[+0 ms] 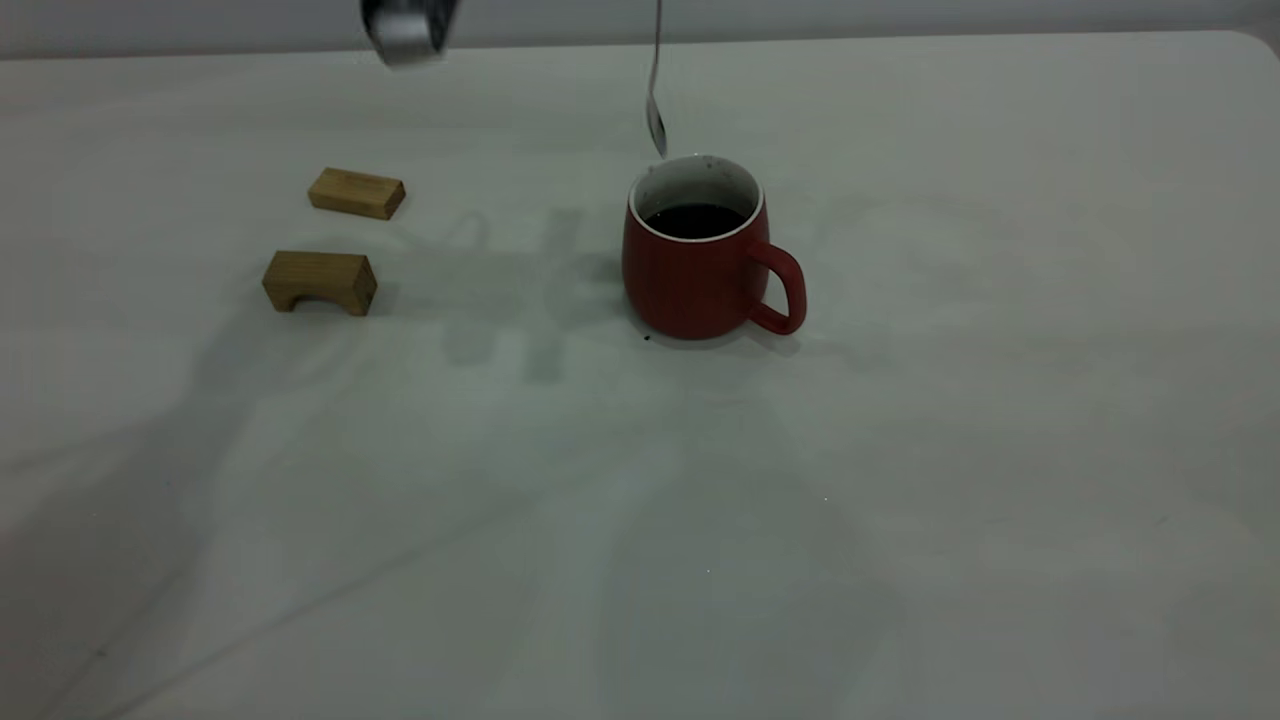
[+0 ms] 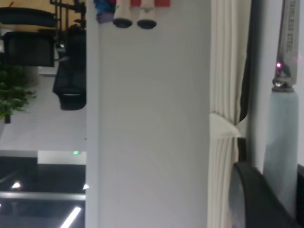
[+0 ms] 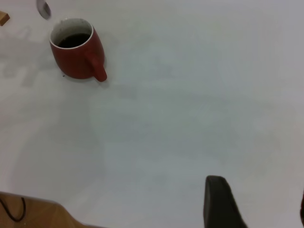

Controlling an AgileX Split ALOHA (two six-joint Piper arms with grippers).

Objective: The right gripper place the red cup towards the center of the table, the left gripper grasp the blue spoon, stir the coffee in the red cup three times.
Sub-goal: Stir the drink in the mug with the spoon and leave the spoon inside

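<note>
Exterior view: off-white table (image 1: pixel 1000 450) under red cup (image 1: pixel 700 270), grey wall (image 1: pixel 900 15) behind.

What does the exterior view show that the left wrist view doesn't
Only the exterior view shows the red cup standing on the table with dark coffee inside, and two wooden blocks off to its left.

Only the left wrist view shows the blue spoon's pale blue handle clamped in the left gripper, plus the room behind: a white pillar and a curtain.

Both show the blue spoon; in the exterior view its metal bowl hangs just above the cup's rim, not in the coffee.
</note>
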